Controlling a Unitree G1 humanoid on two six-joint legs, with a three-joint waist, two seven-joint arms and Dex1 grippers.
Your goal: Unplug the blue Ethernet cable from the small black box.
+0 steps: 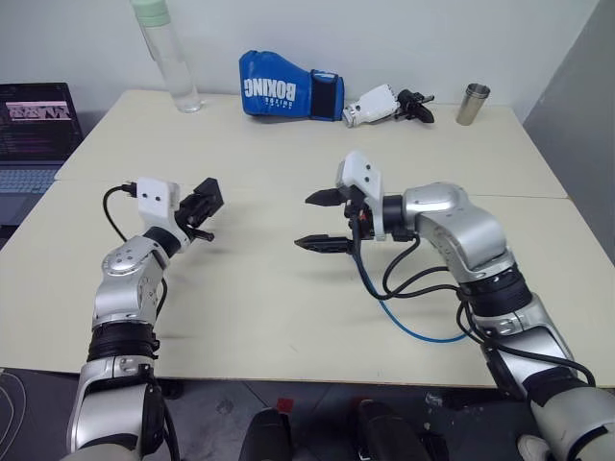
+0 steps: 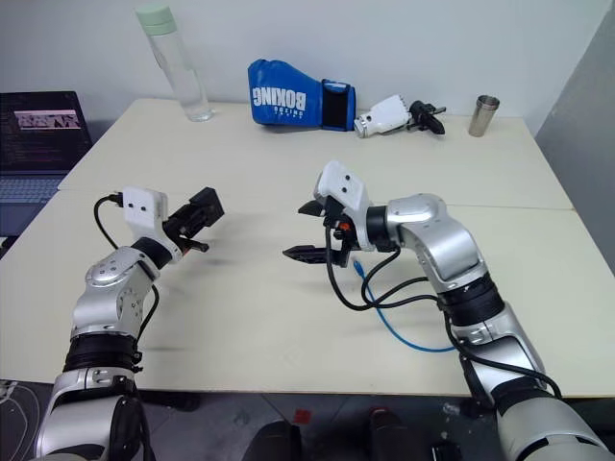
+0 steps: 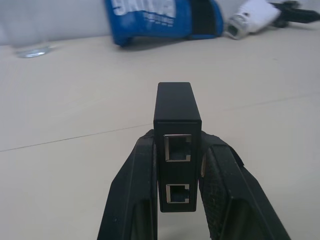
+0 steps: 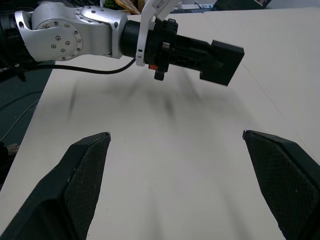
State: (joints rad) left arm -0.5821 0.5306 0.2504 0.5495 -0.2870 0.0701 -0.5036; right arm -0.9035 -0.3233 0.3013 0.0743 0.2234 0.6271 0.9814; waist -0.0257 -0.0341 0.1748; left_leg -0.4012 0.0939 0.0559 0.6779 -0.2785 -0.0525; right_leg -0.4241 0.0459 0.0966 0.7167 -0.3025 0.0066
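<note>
Now, as it stands —
Left gripper (image 3: 175,200): jaws clamped on the small black box (image 3: 176,130), one finger on each side of it; held up off the table (image 1: 269,288), on the left of the scene.
Small black box: both its sockets face the wrist camera, and nothing is plugged into either; the right wrist view shows it out at the tip of the left gripper, clear of the tabletop.
Right gripper (image 1: 324,221): jaws spread wide with nothing between them — raised above the table near the middle, pointing toward the left gripper, with a clear gap between the two.
Blue Ethernet cable (image 2: 404,331): lies loose on the table on the right, under the right forearm, curving toward the near edge; one plug end rests just beside the black wiring of that arm, well apart from the box.
Far edge of table: a blue boxing glove (image 1: 288,94), a clear bottle (image 1: 173,58) to its left, a metal cup (image 1: 472,104) at far right, a spare white-and-black gripper (image 1: 384,106) between glove and cup.
Far left: a laptop (image 1: 34,134) beside the table.
</note>
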